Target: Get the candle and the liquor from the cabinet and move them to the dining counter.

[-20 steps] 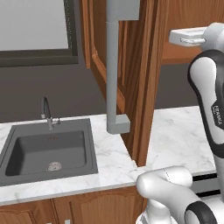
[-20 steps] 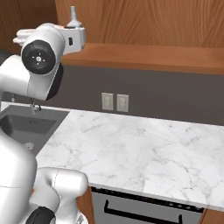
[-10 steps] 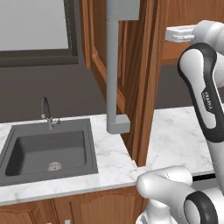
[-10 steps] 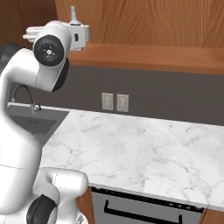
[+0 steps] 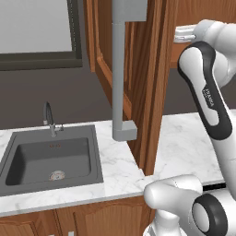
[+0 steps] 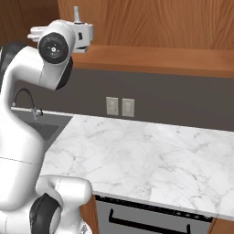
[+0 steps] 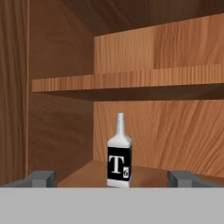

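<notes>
- Inside the cabinet (image 7: 61,109), on its lower shelf, the liquor (image 7: 119,153) stands upright, near the front edge, well ahead of the end effector (image 7: 111,177)
- Seen along the hand, the bottle sits almost midway between the two dark finger tips (image 7: 41,178), a touch right of centre
- Its long axis is vertical, neck up, black label with the white "T" facing the hand
- End effector spread wide and empty (nothing between the tips)
- Judgement: a straight push forward into the cabinet should bring the square body between the tips; little sideways correction seems needed
- Candle: I cannot tell where it is
- Below, the table (image 6: 151,155) of marble lies beside the sink (image 5: 48,156)
</notes>
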